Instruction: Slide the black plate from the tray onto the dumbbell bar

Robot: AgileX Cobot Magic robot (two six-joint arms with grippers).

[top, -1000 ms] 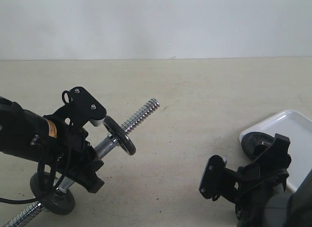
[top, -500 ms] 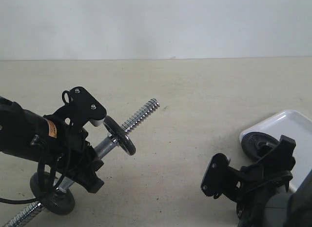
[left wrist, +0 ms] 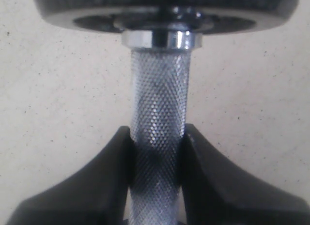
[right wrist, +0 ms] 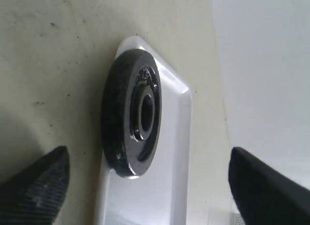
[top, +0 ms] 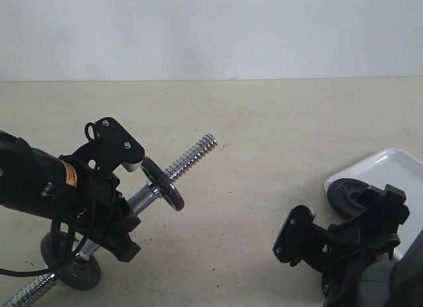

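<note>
**Right pincer.** The right gripper [right wrist: 147, 159] is spread wide. In the right wrist view its two black fingertips [right wrist: 41, 179] stand on either side of the black plate [right wrist: 131, 113], with a clear gap on both sides. Neither fingertip touches the plate, and nothing is held.

**Black plate.** The plate sits at the corner of the white tray [top: 400, 165] that is nearest the left arm. Its centre hole and raised hub face the right wrist camera. Its outer edge covers the tray rim on the table side. Whether it lies flat or leans on the rim cannot be told. In the exterior view the plate is just beyond the right gripper's fingers and partly hidden by them.

**Left pincer.** The left gripper [left wrist: 156, 147] is pressed together on the cross-hatched shaft of the dumbbell bar [top: 192, 155]. Both jaws bear against the shaft, just below a chrome nut [left wrist: 162, 38] and a small black disc [left wrist: 164, 12].

**Dumbbell bar.** The bar is held tilted. Its free threaded end points up and toward the middle of the table. A second small disc [top: 73, 267] sits low on the bar by the table. The bar and the tray are well apart.
</note>
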